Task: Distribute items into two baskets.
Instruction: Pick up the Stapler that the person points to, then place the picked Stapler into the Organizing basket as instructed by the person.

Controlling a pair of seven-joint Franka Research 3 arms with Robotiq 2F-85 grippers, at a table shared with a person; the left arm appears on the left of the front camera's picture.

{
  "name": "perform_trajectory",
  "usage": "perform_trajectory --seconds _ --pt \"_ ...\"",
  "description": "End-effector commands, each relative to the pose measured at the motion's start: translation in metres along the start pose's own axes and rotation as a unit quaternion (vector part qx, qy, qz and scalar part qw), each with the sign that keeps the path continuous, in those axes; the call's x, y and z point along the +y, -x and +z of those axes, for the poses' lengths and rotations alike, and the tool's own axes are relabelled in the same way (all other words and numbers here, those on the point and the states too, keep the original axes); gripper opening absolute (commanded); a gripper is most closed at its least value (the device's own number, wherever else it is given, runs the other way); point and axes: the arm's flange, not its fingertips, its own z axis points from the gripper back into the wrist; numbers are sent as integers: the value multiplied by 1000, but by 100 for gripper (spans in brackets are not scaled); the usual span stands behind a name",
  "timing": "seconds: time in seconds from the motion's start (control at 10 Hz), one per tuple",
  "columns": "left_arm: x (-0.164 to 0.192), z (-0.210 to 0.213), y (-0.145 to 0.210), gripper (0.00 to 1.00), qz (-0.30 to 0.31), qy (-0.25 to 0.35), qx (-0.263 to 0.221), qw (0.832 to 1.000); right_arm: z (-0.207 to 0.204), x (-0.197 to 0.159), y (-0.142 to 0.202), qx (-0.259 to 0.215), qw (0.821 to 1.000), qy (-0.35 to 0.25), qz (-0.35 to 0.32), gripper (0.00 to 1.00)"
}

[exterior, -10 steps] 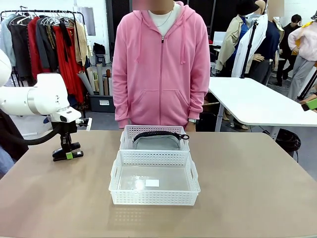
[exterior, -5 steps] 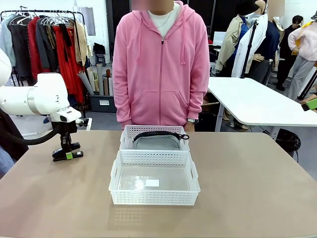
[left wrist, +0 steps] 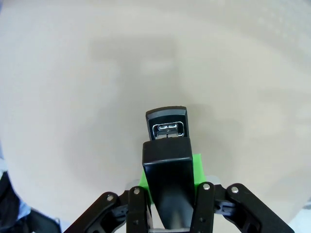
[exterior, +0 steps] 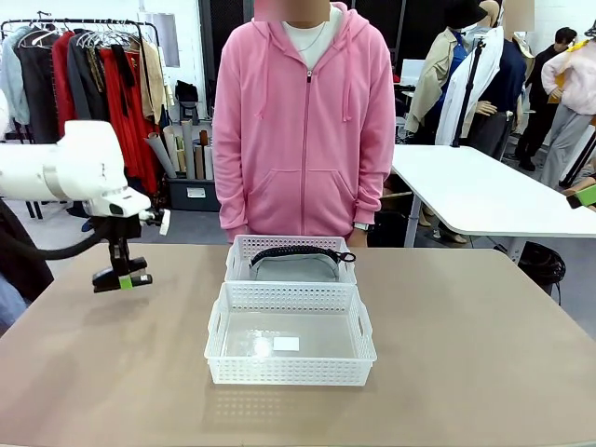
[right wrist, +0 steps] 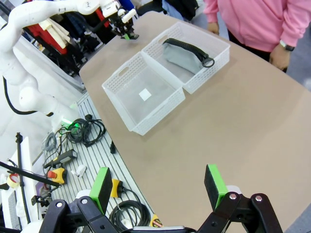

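Note:
My left gripper (exterior: pixel 121 279) is shut on the small black stapler (exterior: pixel 138 276) and holds it in the air above the table's left side, well left of the baskets. In the left wrist view the stapler (left wrist: pixel 167 155) sticks out between the green-padded fingers (left wrist: pixel 197 167), its metal mouth facing the camera. Two white lattice baskets stand end to end at mid-table. The far basket (exterior: pixel 238 253) holds the grey pouch (exterior: pixel 293 267) with its black strap. The near basket (exterior: pixel 291 371) has only its label inside. My right gripper (right wrist: pixel 158 187) hovers open high over the table's edge, with nothing between its pads.
A person in a pink hoodie (exterior: pixel 303 140) stands at the far edge behind the baskets, hands down. The brown table (exterior: pixel 466 354) is bare on both sides of the baskets. Cables and tools lie on a floor rail (right wrist: pixel 87 145) beside the table.
My left gripper has risen off the table with the stapler and shifted slightly left. Baskets, pouch and right gripper stay as they were.

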Motion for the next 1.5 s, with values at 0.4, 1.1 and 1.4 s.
perform_trajectory --seconds 0.4,1.1,1.4 --pt "-113 139 9 0 -3 -7 -14 1000 -1 1 0 -17 1000 -6 12 100" --pt "-142 178 2 0 15 -18 -19 1000 -1 1 0 -17 1000 -6 12 100" --pt "-142 178 2 0 15 -18 -19 1000 -1 1 0 -17 1000 -6 12 100"
